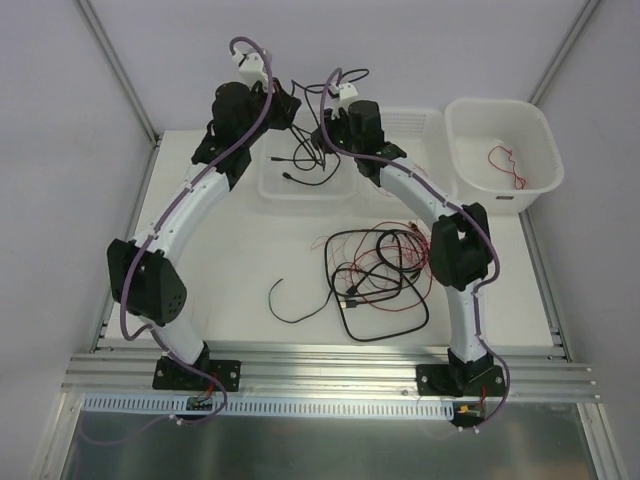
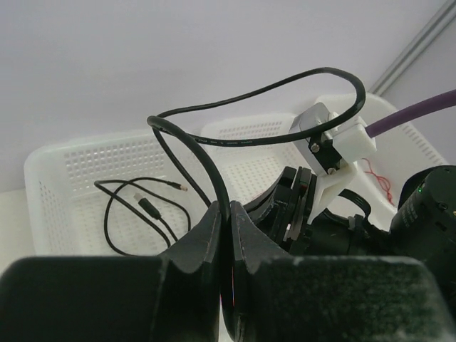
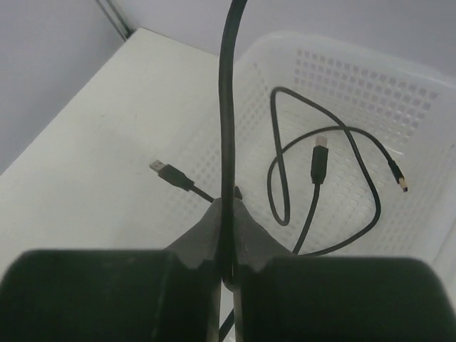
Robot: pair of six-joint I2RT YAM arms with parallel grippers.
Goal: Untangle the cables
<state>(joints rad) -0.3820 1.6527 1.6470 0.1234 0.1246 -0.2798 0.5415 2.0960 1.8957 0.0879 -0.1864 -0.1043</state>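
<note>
Both grippers hang high over the white mesh basket (image 1: 300, 188) at the back. My left gripper (image 2: 228, 211) is shut on a black cable (image 2: 214, 167) that arches up and over toward the right arm. The right gripper (image 3: 226, 205) is shut on a black cable (image 3: 226, 107) that runs straight up between its fingers. Another black cable with plug ends (image 3: 320, 164) lies coiled in the basket below. A tangle of black and thin red cables (image 1: 380, 265) lies on the table between the arms. One loose black cable (image 1: 290, 305) curves to the left of it.
A second white mesh basket (image 1: 420, 125) stands behind the right arm. A white bin (image 1: 530, 120) at the back right holds a thin red wire (image 1: 505, 160). Purple hoses run along both arms. Metal frame posts rise at the table's back corners.
</note>
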